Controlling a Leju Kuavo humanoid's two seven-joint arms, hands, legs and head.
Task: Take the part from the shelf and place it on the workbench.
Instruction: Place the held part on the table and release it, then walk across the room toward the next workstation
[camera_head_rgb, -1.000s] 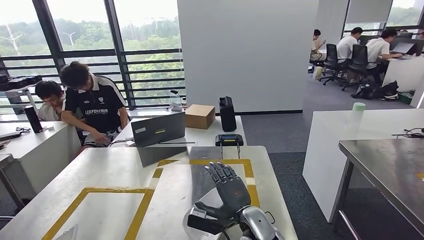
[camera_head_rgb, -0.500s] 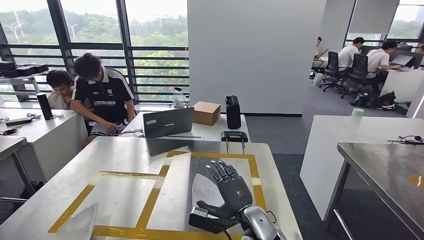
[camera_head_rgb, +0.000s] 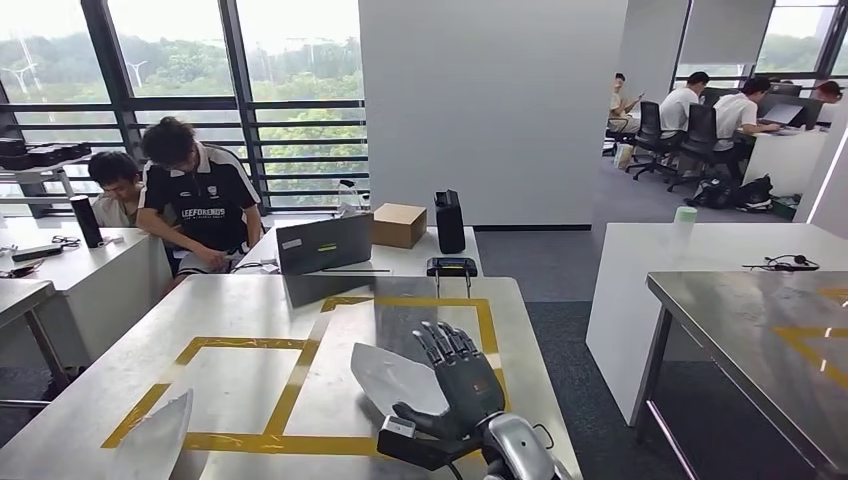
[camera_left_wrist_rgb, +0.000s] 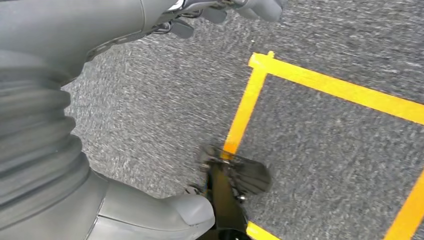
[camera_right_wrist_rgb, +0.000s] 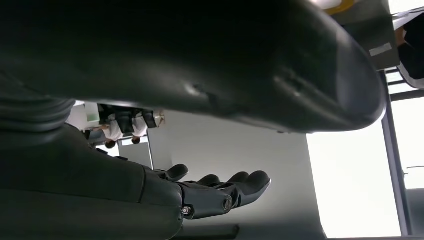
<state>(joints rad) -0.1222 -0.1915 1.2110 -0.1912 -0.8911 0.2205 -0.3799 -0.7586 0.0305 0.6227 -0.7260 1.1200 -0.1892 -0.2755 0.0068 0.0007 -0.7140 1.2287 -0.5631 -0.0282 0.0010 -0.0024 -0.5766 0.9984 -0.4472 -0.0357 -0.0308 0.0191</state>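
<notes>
The part (camera_head_rgb: 392, 377), a pale, flat, curved shell, lies on the steel workbench (camera_head_rgb: 240, 310), over a yellow-taped square (camera_head_rgb: 410, 302). My right hand is open and empty beside the part. From the right wrist view the thumb (camera_right_wrist_rgb: 200, 60) looms dark over the fingers (camera_right_wrist_rgb: 215, 192). A similar pale shell (camera_head_rgb: 155, 440) lies on the bench's near left corner. My left hand (camera_left_wrist_rgb: 220, 12) hangs over grey carpet, fingers apart and holding nothing.
A laptop (camera_head_rgb: 325, 243), a cardboard box (camera_head_rgb: 399, 225), a black case (camera_head_rgb: 449, 222) and a small black device (camera_head_rgb: 451, 267) stand beyond the bench's far edge. Two people (camera_head_rgb: 195, 205) sit at the left. A second steel table (camera_head_rgb: 780, 340) and a white desk (camera_head_rgb: 700, 250) stand to the right.
The whole view has shifted, so the camera moved; the bench now lies a little farther away and higher in the picture. My right hand is empty, and more of the shell shows.
</notes>
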